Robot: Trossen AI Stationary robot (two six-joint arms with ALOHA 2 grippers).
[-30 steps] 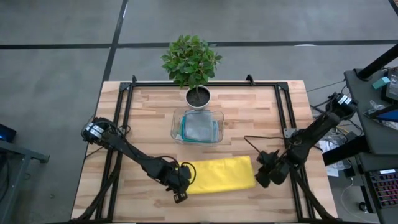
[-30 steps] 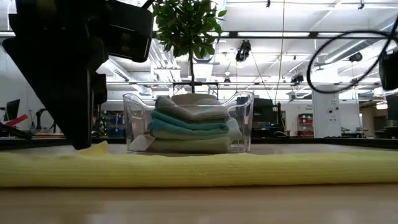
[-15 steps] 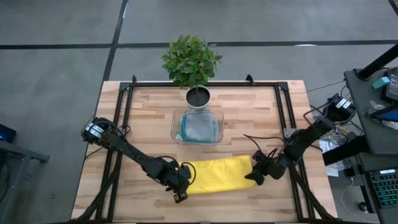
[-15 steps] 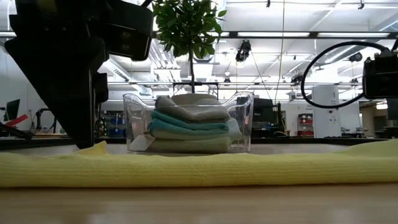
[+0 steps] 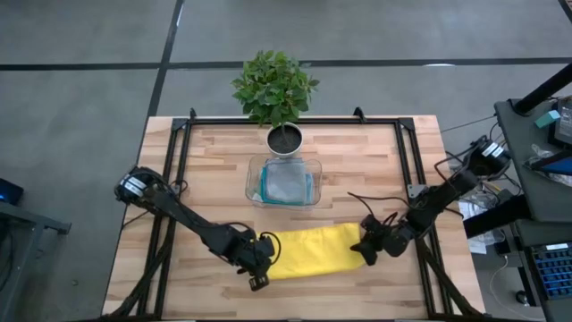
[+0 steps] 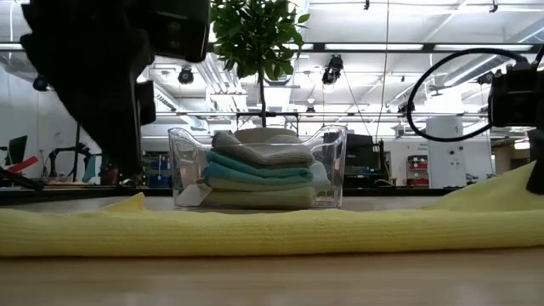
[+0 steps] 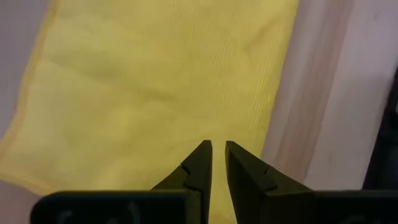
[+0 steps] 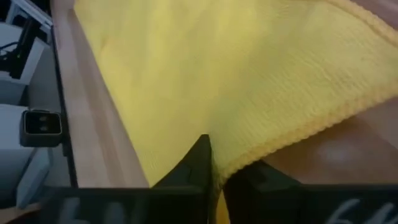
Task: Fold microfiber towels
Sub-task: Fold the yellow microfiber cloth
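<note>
At lower centre of the table [image 5: 214,161], the yellow towel [image 5: 313,250] is pinched by the right gripper only; the left gripper [image 5: 261,266] is closed but empty above it. Slippage is judged possible if only a thin edge is held.

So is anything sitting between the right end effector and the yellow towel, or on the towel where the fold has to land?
Nothing visible. The right end effector is shut on the yellow towel at its right edge, and the left end effector hovers empty over the opposite end. The clear tray stands apart, farther back.
</note>
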